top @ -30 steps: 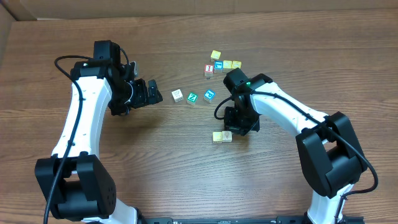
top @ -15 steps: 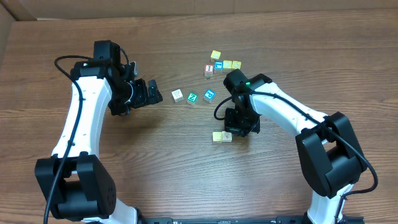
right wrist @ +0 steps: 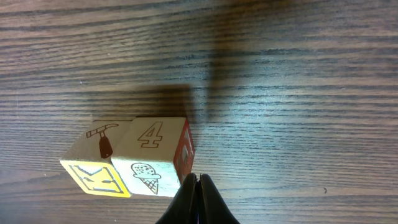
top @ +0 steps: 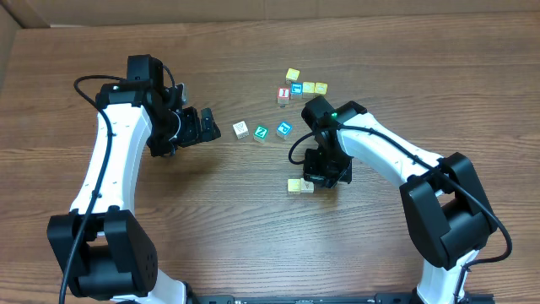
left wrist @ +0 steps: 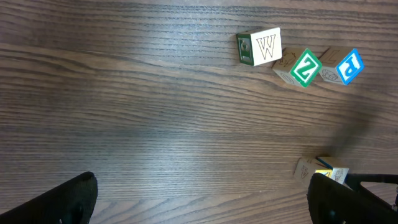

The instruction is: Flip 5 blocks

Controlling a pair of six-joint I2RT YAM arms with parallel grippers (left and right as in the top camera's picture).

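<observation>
Right end effector pinched together, tip beside cream block; left end effector spread

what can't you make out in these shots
- Right wrist: the right gripper is cut off by the bottom edge; the undersides of the block pair are hidden.
- Overhead: its tips sit under its own wrist, so contact with the pair is unclear.
- Overhead: marks on the far cluster are too small to read.
- Left wrist: the pair is partly behind the right finger, and blurred.
</observation>
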